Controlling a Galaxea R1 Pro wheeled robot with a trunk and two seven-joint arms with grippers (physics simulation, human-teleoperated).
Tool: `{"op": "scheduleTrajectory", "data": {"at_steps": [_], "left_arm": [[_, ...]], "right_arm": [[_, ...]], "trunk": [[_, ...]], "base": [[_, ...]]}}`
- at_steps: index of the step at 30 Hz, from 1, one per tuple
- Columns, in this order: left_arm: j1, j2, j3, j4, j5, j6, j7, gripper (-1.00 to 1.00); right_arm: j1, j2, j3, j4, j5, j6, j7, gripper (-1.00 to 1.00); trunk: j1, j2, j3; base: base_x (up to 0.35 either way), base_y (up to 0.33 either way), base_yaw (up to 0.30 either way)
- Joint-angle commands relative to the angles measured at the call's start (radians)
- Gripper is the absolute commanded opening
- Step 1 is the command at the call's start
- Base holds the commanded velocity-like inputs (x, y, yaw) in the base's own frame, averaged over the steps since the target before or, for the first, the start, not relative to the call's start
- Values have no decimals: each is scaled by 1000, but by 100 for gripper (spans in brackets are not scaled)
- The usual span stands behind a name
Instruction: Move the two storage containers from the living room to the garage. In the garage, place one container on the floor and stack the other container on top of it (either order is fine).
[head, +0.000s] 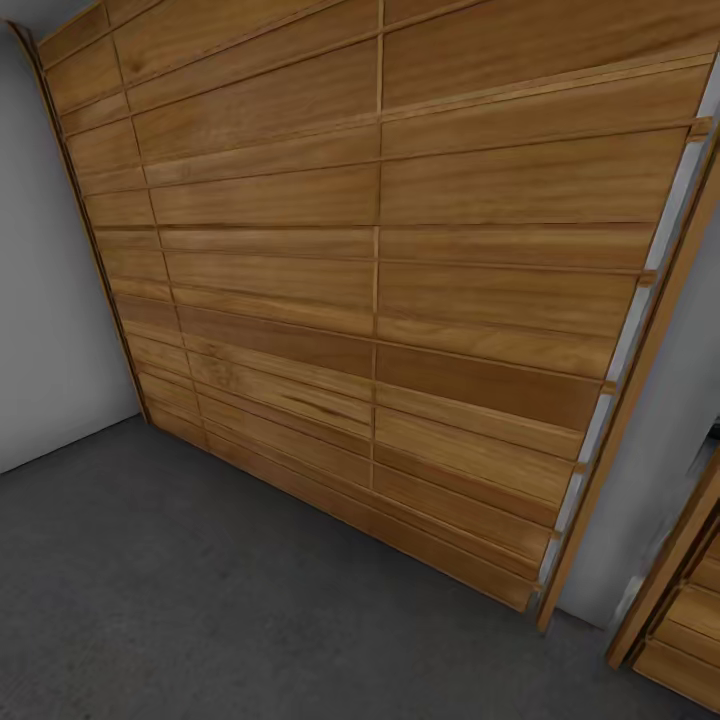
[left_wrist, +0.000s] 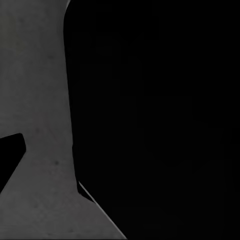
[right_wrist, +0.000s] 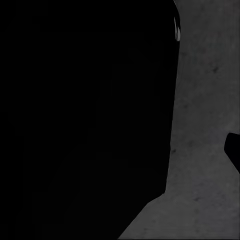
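Note:
I am in the garage, facing a wide wood-slat door (head: 380, 280) that rises from the dark grey concrete floor (head: 200, 600). The storage containers are out of view. In the left wrist view a large black shape (left_wrist: 160, 120) blocks most of the frame, with concrete floor (left_wrist: 40, 100) beside it and a small black wedge (left_wrist: 10, 160) at the edge. The right wrist view is similar: a big black mass (right_wrist: 85, 110), grey floor (right_wrist: 205, 100) and a dark tip (right_wrist: 234, 152) at the border. The jaws' state cannot be read.
A plain white wall (head: 50, 300) meets the door at the left corner. Right of the door is a narrow white wall strip (head: 650, 480), then a second wood-slat panel (head: 690, 620). Open concrete lies in front of me.

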Motion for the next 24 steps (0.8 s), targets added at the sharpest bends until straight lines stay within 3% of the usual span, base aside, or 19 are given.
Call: {"op": "scheduleTrajectory", "data": {"at_steps": [1, 7, 13, 24], "left_arm": [[0, 0, 0, 0, 0, 0, 0, 100], [-2, -12, 12, 4, 9, 4, -13, 100], [-2, -11, 43, -30, 42, -9, -11, 100], [-2, -11, 48, -60, 104, -11, -11, 100]], "right_arm": [[0, 0, 0, 0, 0, 0, 0, 100], [-5, -2, 9, -3, 17, -3, 8, 100], [-5, -2, 18, -7, 17, -3, 0, 100], [-5, -4, 21, -8, 18, -5, -7, 100]], "trunk": [[0, 0, 0], [0, 0, 0], [0, 0, 0], [0, 0, 0]], "base": [[0, 0, 0], [0, 0, 0], [0, 0, 0], [0, 0, 0]]}}
